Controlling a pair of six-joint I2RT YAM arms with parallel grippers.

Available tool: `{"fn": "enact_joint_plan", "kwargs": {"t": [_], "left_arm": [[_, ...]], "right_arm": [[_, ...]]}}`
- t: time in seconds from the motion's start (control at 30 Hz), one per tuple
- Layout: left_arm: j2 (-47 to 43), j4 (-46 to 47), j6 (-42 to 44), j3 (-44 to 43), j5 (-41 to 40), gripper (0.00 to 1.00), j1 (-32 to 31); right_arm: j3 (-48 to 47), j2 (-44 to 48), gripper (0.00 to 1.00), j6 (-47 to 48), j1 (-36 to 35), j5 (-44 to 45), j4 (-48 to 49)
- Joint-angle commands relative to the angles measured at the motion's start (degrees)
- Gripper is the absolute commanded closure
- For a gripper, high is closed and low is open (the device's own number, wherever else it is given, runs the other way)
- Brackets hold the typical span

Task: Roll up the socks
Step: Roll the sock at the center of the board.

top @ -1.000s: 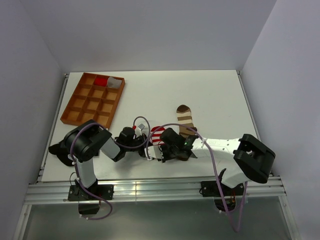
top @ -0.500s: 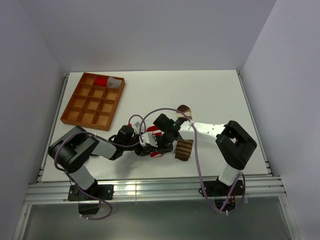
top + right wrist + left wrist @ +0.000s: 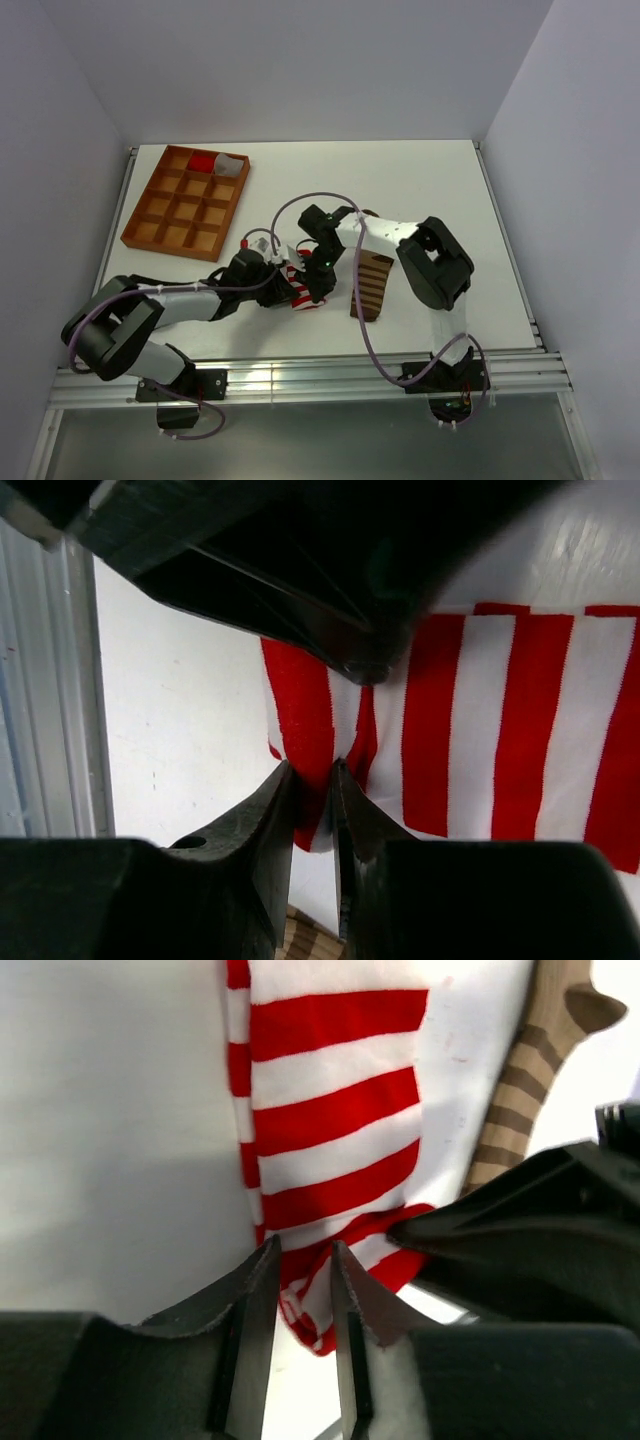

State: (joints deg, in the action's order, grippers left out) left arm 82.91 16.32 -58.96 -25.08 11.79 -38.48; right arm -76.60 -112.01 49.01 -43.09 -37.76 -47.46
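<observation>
The red-and-white sock (image 3: 299, 291) lies on the white table, near the middle front. My left gripper (image 3: 284, 276) comes in from the left and is opening at one end of the sock (image 3: 330, 1110), with fabric between its fingers (image 3: 255, 1290). My right gripper (image 3: 316, 288) reaches down from above and is shut on the same sock (image 3: 480, 720) at its edge. The two grippers nearly touch. The dark-brown-and-tan sock (image 3: 371, 283) lies flat just right of them; it also shows in the left wrist view (image 3: 520, 1090).
A brown compartment tray (image 3: 185, 205) stands at the back left, with a red item (image 3: 203, 161) and a grey item (image 3: 231, 165) in its far cells. The table's front edge and metal rail (image 3: 300, 375) run just below the arms.
The left arm has swung its elbow out to the left and the right arm has swung up and over, both still at the red-and-white sock. The brown sock has stayed where it was.
</observation>
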Motion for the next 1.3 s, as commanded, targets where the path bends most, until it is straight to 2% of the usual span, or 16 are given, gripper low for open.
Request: {"fn": "enact_joint_plan", "kwargs": {"t": [0.0,0.27,0.4,0.53,0.8,0.97,1.13,1.27], "left_arm": [[-5.0,-5.9,6.0,2.7,-8.2,0.66,0.1],[-15.8,-0.9,9.2,8.5,-8.9,0.62,0.1],[-19.3,2.5,11.4,11.5,-8.7,0.6,-0.5],[-20.5,3.8,14.7,10.8,-10.6,0.59,-3.2],[-18.5,7.0,23.1,5.0,-10.5,0.48,-5.0],[-12.7,9.0,27.3,1.2,-6.7,0.47,-5.6],[-5.7,12.4,28.1,-0.8,-3.2,0.49,-6.4],[-3.3,15.8,27.6,-0.3,-0.8,0.49,-7.0]], "right_arm": [[-4.0,-4.6,0.94,-1.6,2.6,1.3,-10.1],[-13.4,-14.5,0.93,-1.9,4.8,0.6,-17.8],[-18.0,-19.1,0.92,-2.6,5.8,0.2,-22.1],[-19.7,-20.1,0.92,-3.5,5.9,0.7,-22.6],[-21.2,-22.0,0.92,-5.2,6.1,1.9,-22.9],[-23.2,-23.9,0.92,-6.1,6.4,1.1,-24.2],[-24.0,-24.4,0.92,-6.6,6.5,1.2,-24.3],[-24.1,-24.6,0.92,-6.7,6.7,1.1,-24.6]]}}
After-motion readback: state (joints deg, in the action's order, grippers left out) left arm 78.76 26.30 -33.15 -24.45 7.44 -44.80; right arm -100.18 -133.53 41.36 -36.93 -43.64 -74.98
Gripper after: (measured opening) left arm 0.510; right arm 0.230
